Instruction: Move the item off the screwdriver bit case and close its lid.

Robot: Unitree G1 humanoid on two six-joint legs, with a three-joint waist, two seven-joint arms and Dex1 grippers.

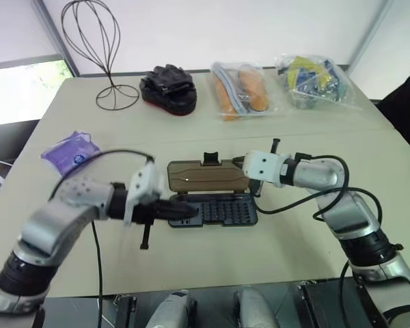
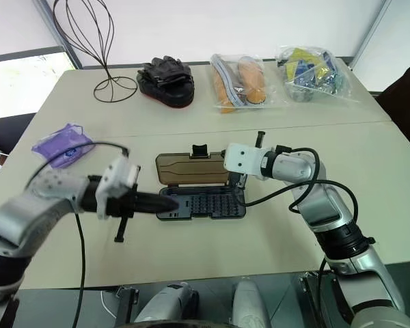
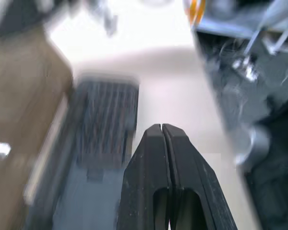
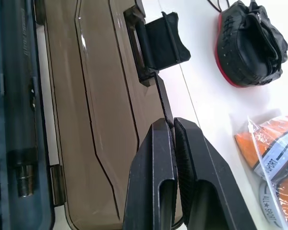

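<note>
Your screwdriver bit case [image 1: 219,212] lies open near the middle of the beige table [image 1: 301,232], its dark base tray full of rows of bits on the side nearer you. The brown translucent lid [image 1: 205,176] is folded flat on the table just behind the tray, with a black latch [image 1: 210,158] standing up at the middle of its far edge. Your left gripper [image 3: 161,128] reaches in from the left with its two black fingers pressed together and nothing between them. Its tip sits over the left end of the base tray, well clear of the tray. Your right gripper [image 4: 173,125] comes in from the right, also clenched with the fingers side by side. In the right wrist view its tip lies right at the far rim of the lid, a little short of the latch, and you cannot tell whether it pinches that rim. A purple packet [image 1: 72,152] rests on the table well to the left of the case. Along the far side of the table stand a wire head-shaped stand [image 1: 99,41], a black glove with red trim [image 1: 169,89], a clear bag of orange items [image 1: 240,89], and a clear bag of yellow and blue items [image 1: 314,80].
</note>
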